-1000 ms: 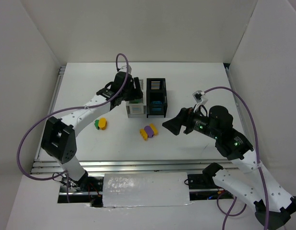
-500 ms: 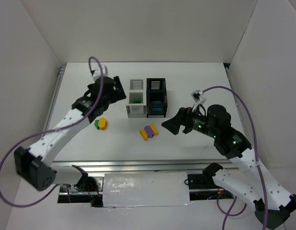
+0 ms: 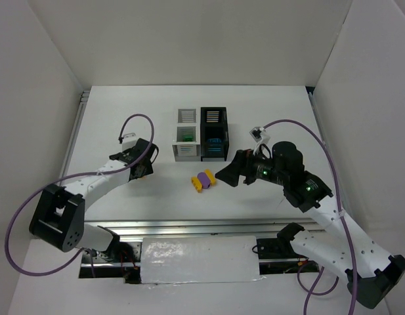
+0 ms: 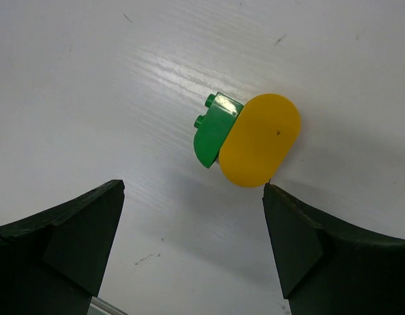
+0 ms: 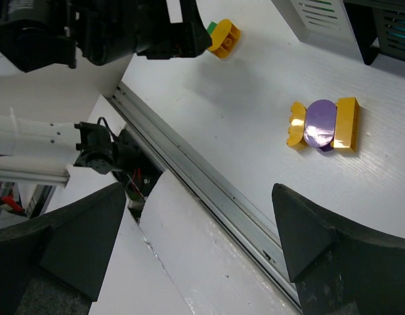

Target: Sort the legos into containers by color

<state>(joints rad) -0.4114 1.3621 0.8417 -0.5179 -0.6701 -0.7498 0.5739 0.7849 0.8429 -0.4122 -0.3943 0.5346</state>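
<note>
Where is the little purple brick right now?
In the overhead view the purple brick lies on the table between two yellow bricks, on the arms' side of the bins and just left of the right gripper.

The white table carried the containers, a joined block of one white and one black bin, standing toward its far middle. Nearer, just in front of the block, a purple lego lay between a long yellow brick and a shorter yellow brick, all three touching. Well apart to the left, a green lego lay against a rounded yellow lego.
</note>
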